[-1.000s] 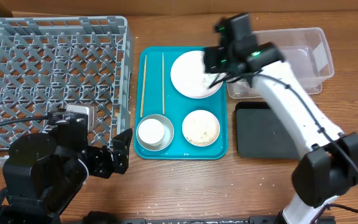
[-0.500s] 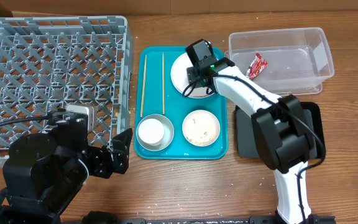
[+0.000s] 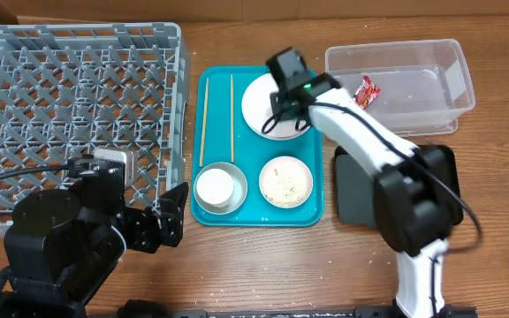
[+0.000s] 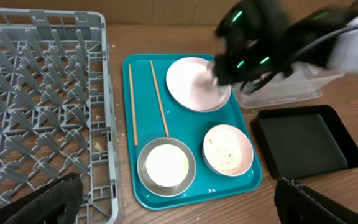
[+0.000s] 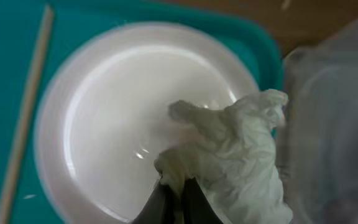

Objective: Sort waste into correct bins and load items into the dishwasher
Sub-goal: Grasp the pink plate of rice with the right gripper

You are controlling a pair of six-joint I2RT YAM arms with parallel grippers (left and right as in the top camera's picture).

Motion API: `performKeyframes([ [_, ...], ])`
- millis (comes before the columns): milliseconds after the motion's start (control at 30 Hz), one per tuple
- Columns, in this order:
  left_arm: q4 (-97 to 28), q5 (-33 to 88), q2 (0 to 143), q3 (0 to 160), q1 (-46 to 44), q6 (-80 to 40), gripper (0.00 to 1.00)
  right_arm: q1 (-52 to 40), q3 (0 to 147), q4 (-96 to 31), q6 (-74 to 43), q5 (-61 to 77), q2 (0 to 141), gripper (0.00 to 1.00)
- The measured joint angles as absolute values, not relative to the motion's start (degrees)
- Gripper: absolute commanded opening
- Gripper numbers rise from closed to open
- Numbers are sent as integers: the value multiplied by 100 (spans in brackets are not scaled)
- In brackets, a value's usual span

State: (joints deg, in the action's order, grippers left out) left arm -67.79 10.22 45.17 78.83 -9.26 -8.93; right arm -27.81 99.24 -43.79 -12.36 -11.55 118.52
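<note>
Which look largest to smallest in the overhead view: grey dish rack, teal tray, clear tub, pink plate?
1. grey dish rack
2. teal tray
3. clear tub
4. pink plate, partly covered

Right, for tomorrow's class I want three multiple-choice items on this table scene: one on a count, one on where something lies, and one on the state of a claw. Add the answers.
1. How many chopsticks lie on the teal tray left of the plate?
A one; B two; C four

2. Where does the red wrapper lie?
A on the teal tray; B on the plate; C in the clear tub

3. What is the right claw doing?
A shut on the tissue; B open and empty; C shut on a chopstick

Answers:
1. B, since the overhead view shows two thin sticks on the tray's left part.
2. C, since the red shows inside the tub's walls.
3. A, since its wrist view shows the fingers pinching the tissue's lower end above the plate.
</note>
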Motion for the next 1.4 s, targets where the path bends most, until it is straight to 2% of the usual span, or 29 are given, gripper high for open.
performKeyframes([
  [200,-6777,1020,4517,7883,-926,-893,100,-2193,10241,-4665,-1240,-1092,10632,4],
  [233,-6777,1020,4517,7883,-926,-893,100,-2010,10259,-4672,-1258,-1094,10565,10],
  [267,-6775,1020,4517,7883,-926,-893,100,-1813,10254,-4692,-1299,-1079,10562,36],
  [300,-6777,1020,4517,7883,-926,-893,100,-1719,10241,-4703,-1313,-1072,10595,50],
  [367,-6777,1020,4517,7883,-926,-893,100,-1446,10173,-4781,-1332,-823,10803,61],
  [500,-6775,1020,4517,7883,-926,-893,100,-1330,10077,-5196,-1354,-342,11091,62],
  [633,-6775,1020,4517,7883,-926,-893,100,-1481,10079,-5588,-1433,84,10715,62],
  [833,-6775,1020,4517,7883,-928,-893,100,-2388,10147,-6731,-1693,578,9157,62],
  [933,-6781,1009,4517,7883,-923,-893,100,-3035,10180,-7059,-1931,694,8897,61],
  [1133,-6779,998,4517,7883,-923,-893,100,-4119,9142,-6759,-2552,333,9522,55],
  [1267,-6777,1002,4523,7883,-923,-893,100,-4274,8497,-5867,-2757,97,9887,45],
  [1400,-6777,1000,4528,7883,-926,-893,100,-4274,8023,-5186,-2908,-3,10145,44],
])
